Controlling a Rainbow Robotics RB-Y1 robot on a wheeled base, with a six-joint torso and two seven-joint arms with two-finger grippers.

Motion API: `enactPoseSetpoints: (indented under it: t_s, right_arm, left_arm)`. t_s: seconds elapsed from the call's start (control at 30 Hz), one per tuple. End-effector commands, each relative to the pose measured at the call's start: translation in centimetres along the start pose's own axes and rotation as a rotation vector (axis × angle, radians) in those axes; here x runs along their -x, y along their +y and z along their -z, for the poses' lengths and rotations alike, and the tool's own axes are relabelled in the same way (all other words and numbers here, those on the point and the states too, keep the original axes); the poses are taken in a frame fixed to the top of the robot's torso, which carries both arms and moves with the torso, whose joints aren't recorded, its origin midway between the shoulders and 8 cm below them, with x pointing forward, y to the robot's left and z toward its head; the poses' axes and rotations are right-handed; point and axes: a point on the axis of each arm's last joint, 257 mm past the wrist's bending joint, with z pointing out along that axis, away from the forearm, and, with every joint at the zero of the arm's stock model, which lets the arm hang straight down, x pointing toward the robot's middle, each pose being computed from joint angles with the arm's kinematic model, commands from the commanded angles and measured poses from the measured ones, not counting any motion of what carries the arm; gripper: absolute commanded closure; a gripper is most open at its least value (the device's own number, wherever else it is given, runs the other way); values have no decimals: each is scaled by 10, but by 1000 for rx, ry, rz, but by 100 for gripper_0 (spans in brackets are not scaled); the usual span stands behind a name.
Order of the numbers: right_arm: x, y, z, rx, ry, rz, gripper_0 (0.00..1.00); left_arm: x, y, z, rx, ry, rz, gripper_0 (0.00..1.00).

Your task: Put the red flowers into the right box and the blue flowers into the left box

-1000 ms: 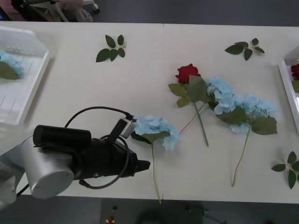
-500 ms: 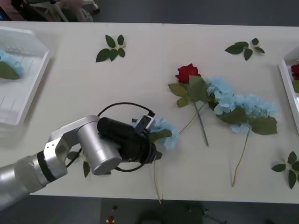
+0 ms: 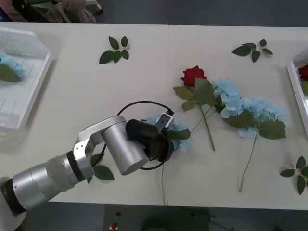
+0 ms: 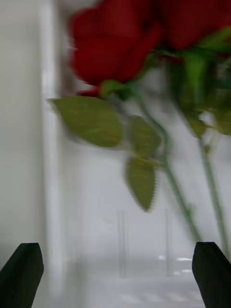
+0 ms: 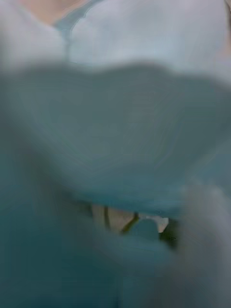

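My left gripper [image 3: 166,144] is down on the nearest blue flower [image 3: 182,131], whose stem runs toward the table's front edge. In the left wrist view, pale blue petals [image 5: 115,120] sit right against the camera. One red flower [image 3: 193,75] lies mid-table beside two more blue flowers [image 3: 227,98] [image 3: 262,110]. The left box [image 3: 29,96] holds a blue flower [image 3: 8,65]. The right box [image 3: 294,84] holds a red flower [image 3: 304,72]. My right gripper [image 4: 115,276] hangs open above red flowers [image 4: 115,48] lying in the right box [image 4: 96,202].
Loose leaf sprigs lie at the back left [image 3: 115,49], the back right [image 3: 252,49], the front right [image 3: 298,174] and under my left arm [image 3: 100,171]. Bare tabletop stretches between the left box and the flowers.
My left arm has swung right and forward, coming down onto the nearest blue flower and nudging its head slightly right. A leaf sprig it covered now shows.
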Motion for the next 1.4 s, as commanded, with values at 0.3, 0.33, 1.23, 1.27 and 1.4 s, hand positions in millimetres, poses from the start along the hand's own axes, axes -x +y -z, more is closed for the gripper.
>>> enactPoseSetpoints:
  t_s: [0.3, 0.33, 1.23, 1.27, 1.4]
  right_arm:
    - [4, 168, 80, 362, 54, -231, 9]
    - [0, 173, 82, 366, 61, -248, 9]
    - [-90, 269, 14, 61, 201, -248, 9]
    - [-91, 269, 13, 58, 198, -247, 9]
    - [-94, 262, 8, 34, 194, -263, 9]
  left_arm:
    - [21, 61, 63, 77, -9, 37, 100]
    - [25, 71, 76, 92, -10, 32, 100]
    - [-100, 552, 435, 971, 450, -152, 33]
    - [-100, 555, 434, 975, 444, -159, 25]
    - [-88, 561, 436, 989, 403, -195, 11]
